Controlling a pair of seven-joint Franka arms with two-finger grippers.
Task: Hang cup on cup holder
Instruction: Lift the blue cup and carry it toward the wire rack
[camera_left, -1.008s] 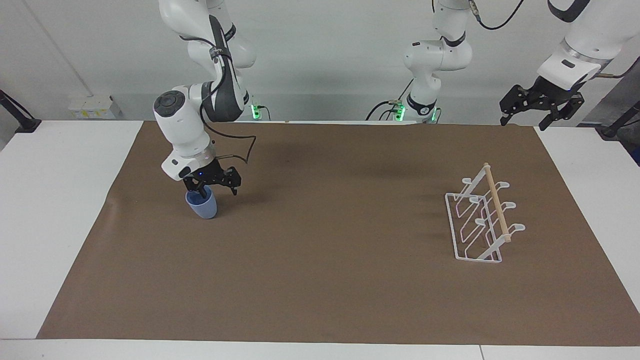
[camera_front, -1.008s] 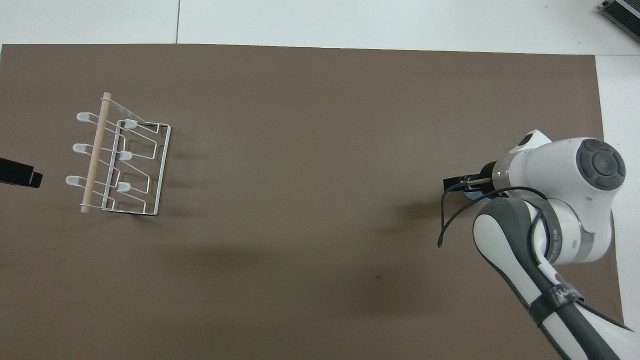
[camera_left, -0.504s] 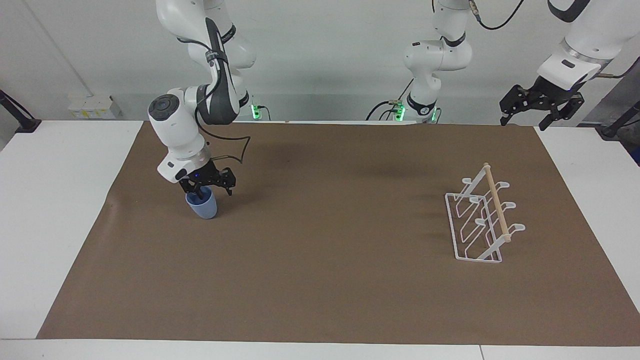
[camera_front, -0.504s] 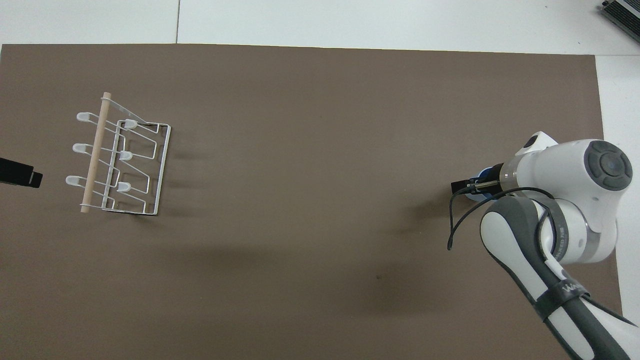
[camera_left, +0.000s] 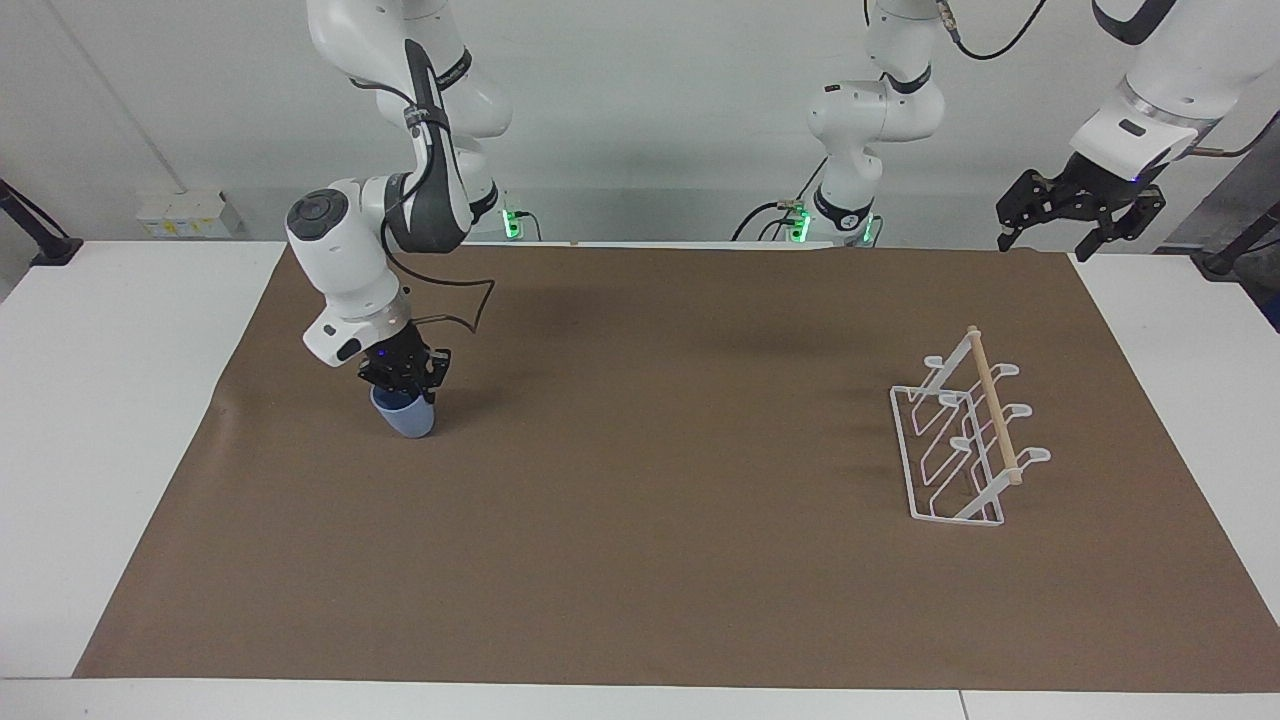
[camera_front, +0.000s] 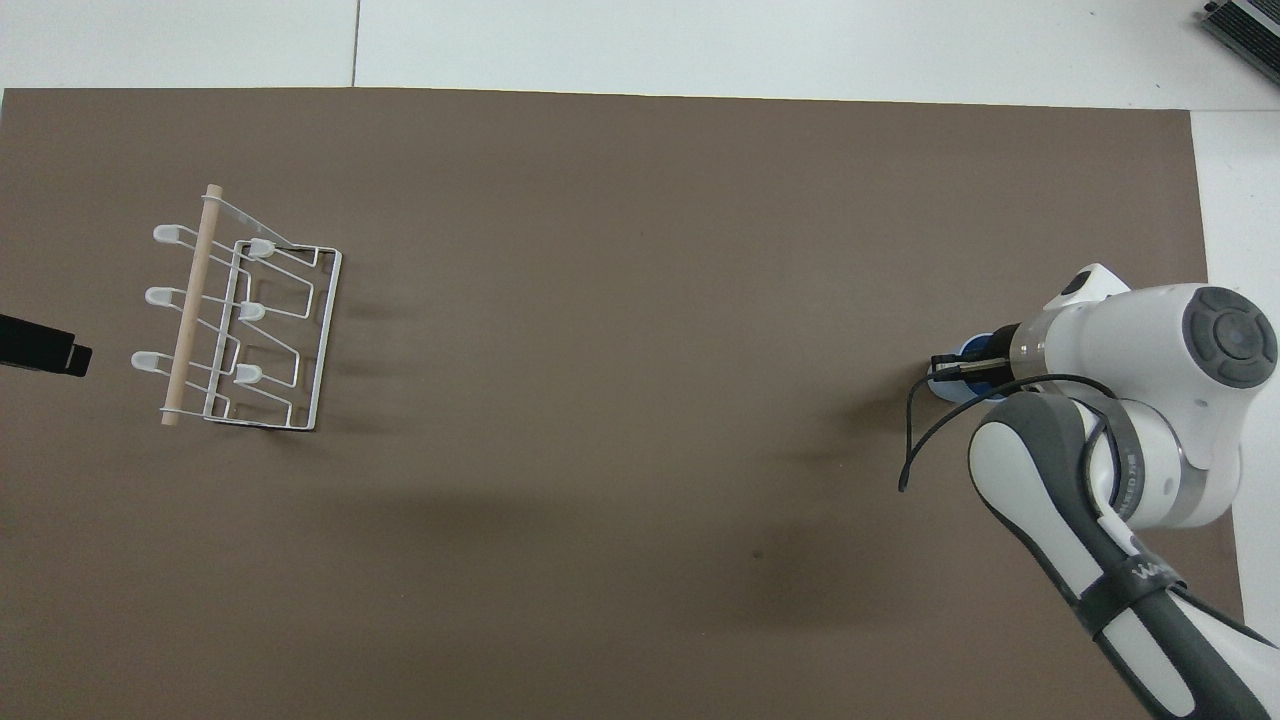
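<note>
Right end effector (camera_left: 405, 388) now clenched on cup (camera_left: 405, 418) rim; cup holder (camera_left: 955, 440) well apart, brown mat (camera_left: 650, 560) between.

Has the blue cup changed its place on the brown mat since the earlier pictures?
No. The cup stands at the same spot, equally distant from the cup holder; only the right gripper has shut on its rim.

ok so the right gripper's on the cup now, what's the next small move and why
Probably a short straight lift. The right gripper is shut on the rim of the blue cup, which stands on the brown mat, and the cup holder sits on the left arm's side. The left gripper waits open, raised.
</note>
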